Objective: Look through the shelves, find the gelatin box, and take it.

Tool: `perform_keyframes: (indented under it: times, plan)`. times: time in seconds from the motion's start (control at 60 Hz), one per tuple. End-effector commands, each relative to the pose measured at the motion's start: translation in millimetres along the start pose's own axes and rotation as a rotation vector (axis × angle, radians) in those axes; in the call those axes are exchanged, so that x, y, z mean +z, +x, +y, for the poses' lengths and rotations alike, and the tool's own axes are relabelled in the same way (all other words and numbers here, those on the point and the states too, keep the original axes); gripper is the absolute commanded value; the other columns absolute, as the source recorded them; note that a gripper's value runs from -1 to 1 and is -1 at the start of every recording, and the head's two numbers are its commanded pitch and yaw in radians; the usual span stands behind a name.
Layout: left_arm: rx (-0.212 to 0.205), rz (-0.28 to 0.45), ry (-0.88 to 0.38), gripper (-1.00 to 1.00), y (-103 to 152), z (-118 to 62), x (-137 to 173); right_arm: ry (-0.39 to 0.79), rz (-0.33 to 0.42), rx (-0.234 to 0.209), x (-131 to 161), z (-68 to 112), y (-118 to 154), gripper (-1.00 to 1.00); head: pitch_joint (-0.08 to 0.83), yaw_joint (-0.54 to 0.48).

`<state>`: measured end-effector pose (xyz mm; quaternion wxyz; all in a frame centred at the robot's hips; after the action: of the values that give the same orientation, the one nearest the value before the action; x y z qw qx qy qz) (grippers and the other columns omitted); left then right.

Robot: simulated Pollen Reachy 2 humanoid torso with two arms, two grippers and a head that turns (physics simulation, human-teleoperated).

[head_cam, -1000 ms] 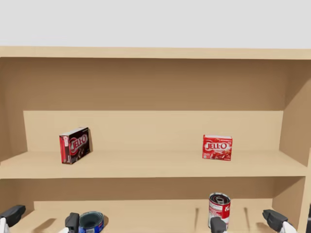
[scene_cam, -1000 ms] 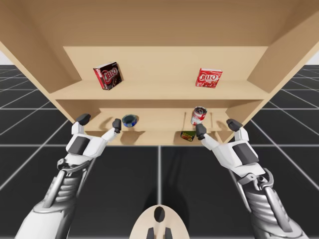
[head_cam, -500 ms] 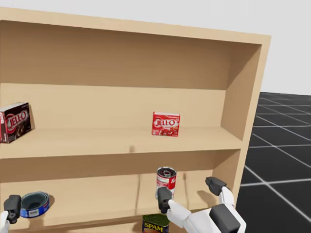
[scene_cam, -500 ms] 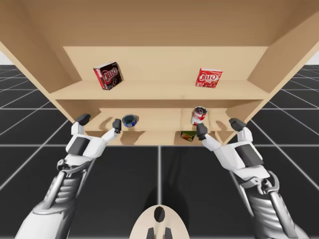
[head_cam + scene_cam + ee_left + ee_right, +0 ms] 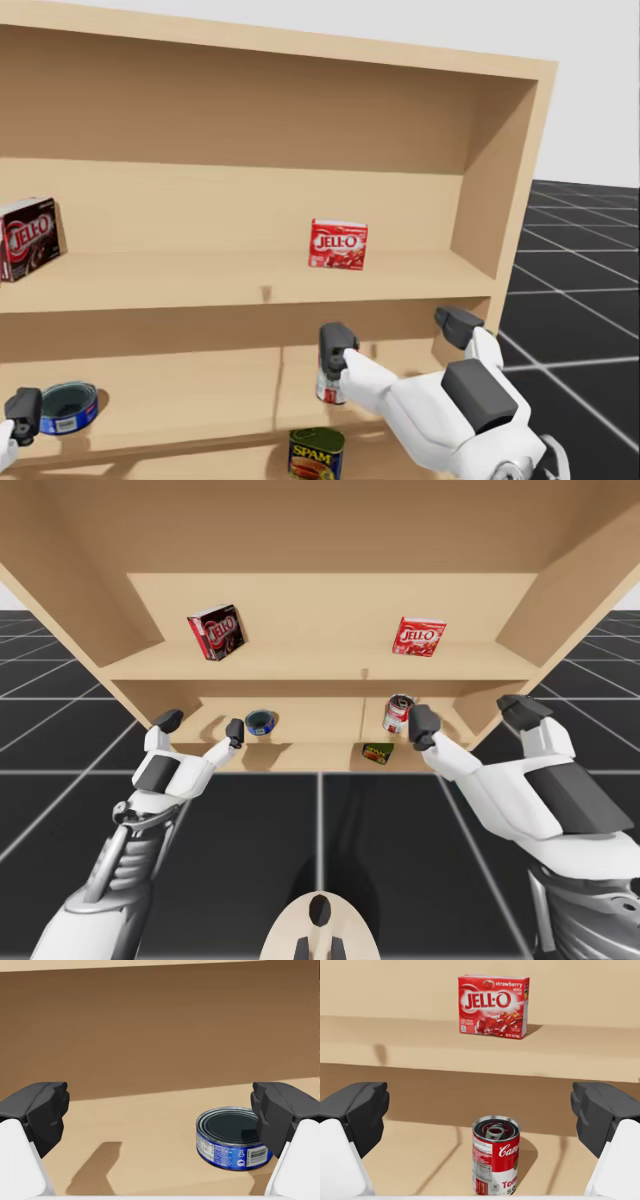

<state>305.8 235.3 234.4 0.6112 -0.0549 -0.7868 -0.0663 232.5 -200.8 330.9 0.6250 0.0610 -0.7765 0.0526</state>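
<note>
While the left gripper (image 5: 201, 725) and the right gripper (image 5: 472, 717) are both spread wide, two boxes are kept on the upper shelf (image 5: 320, 662). The red gelatin box (image 5: 419, 637) stands at the right and a dark box (image 5: 217, 632) at the left. On the shelf below, a flat blue can (image 5: 261, 722) is seen just ahead of the left gripper. A red-and-white can (image 5: 398, 712) stands ahead of the right gripper, under the gelatin box. A green can (image 5: 377, 753) is seen lower still. Two boxes and three cans are counted.

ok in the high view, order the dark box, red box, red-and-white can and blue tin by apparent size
1. dark box
2. red box, slightly smaller
3. red-and-white can and blue tin, about alike
</note>
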Motion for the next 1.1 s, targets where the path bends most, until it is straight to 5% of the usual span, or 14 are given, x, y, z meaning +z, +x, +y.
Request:
perform_keyframes:
  times: [0.017, 0.483, 0.783, 1.1]
  plan:
    - [0.007, 0.002, -0.004, -1.00, 1.1, 0.0, 0.6, 0.007, -0.017, 0.005, 6.1, 14.8, 46.7, -1.00, 0.154, -0.26]
    - [0.012, 0.006, 0.005, -1.00, 4.4, 0.8, 0.9, -0.008, 0.154, -0.050, -82.8, 11.6, 44.1, -1.00, 0.164, -0.26]
    - [0.010, 0.000, 0.017, -1.00, 6.1, 2.8, 2.0, -0.065, 0.235, -0.041, -120.9, 18.5, 27.7, -1.00, 0.174, -0.26]
    - [0.013, -0.002, 0.021, -1.00, 7.1, 3.1, 2.3, -0.186, 0.290, 0.021, -147.3, 8.3, 17.9, -1.00, 0.185, -0.25]
